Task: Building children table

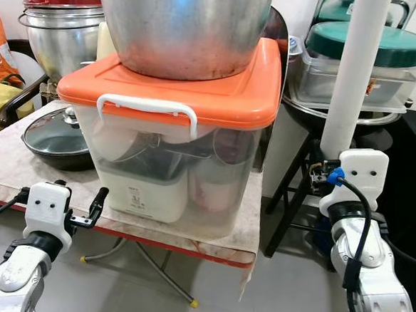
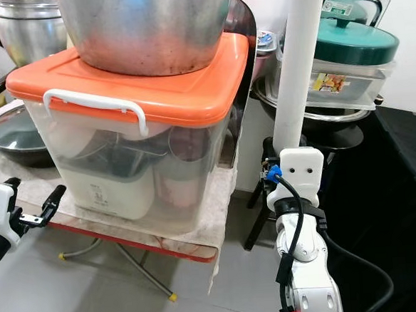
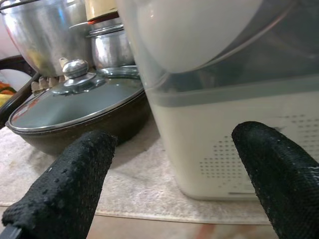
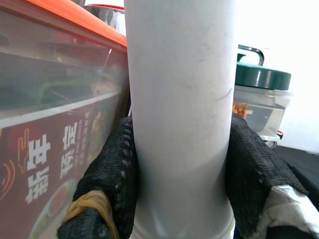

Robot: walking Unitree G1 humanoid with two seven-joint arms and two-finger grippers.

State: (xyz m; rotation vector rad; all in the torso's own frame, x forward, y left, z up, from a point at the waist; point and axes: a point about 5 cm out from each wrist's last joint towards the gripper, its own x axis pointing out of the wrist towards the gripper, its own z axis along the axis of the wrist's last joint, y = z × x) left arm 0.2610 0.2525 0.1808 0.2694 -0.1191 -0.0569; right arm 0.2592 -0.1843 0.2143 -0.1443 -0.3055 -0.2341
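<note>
Right gripper [image 4: 182, 174] is clamped on a white tube [image 1: 358, 60], held upright beside the right edge of the table [image 1: 9, 166], just past the orange-lidded storage box [image 1: 183, 108]. The tube appears to be a leg for the children's table. Left gripper [image 3: 169, 179] hovers at the table's front edge, fingers [image 3: 65, 184] apart and empty, near the lidded pan [image 1: 57, 138]. Judged step: carrying the leg. Next move calls for finding its mating part and aligning the tube end squarely

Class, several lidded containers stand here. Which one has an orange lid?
The clear storage box on the table, under the big metal pot. Its orange lid has a white handle; the green-lidded containers beside it differ.
</note>
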